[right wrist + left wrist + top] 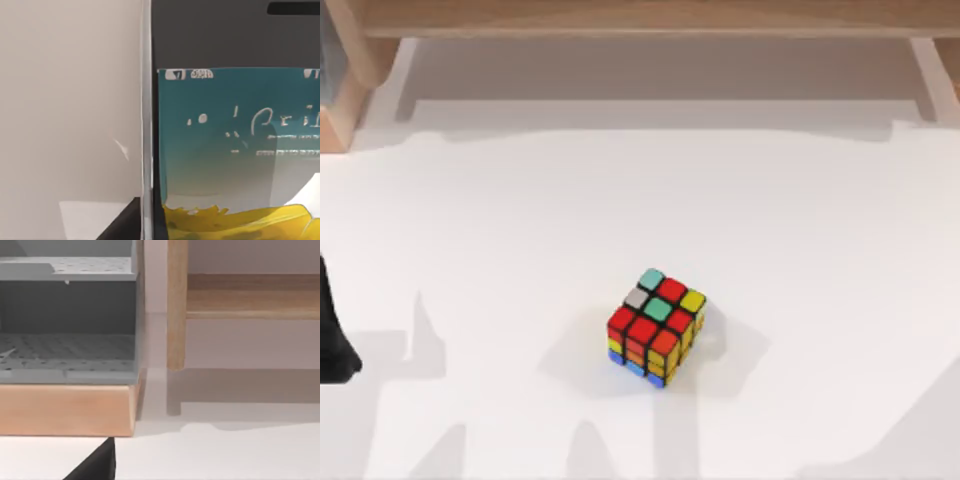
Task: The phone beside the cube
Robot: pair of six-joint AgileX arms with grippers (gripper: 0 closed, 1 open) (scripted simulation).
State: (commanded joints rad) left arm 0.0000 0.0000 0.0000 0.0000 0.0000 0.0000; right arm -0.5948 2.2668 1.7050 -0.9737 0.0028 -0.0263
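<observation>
Sitting alone on the white worktop, the cube rests slightly below the middle of the top view, turned at an angle, its upper face mostly red with teal, grey and yellow stickers. A dark part of my left arm pokes in at the left edge of the top view, low on the worktop and well apart from the cube; its wrist camera looks toward a grey perforated rack on a wooden base and a wooden post, with a dark tip at the bottom edge, and I cannot tell how its fingers stand. My right wrist camera sits very close over the phone, its black face, white frame and lit teal-and-yellow screen on show; whether the right fingers pinch it, I cannot tell.
</observation>
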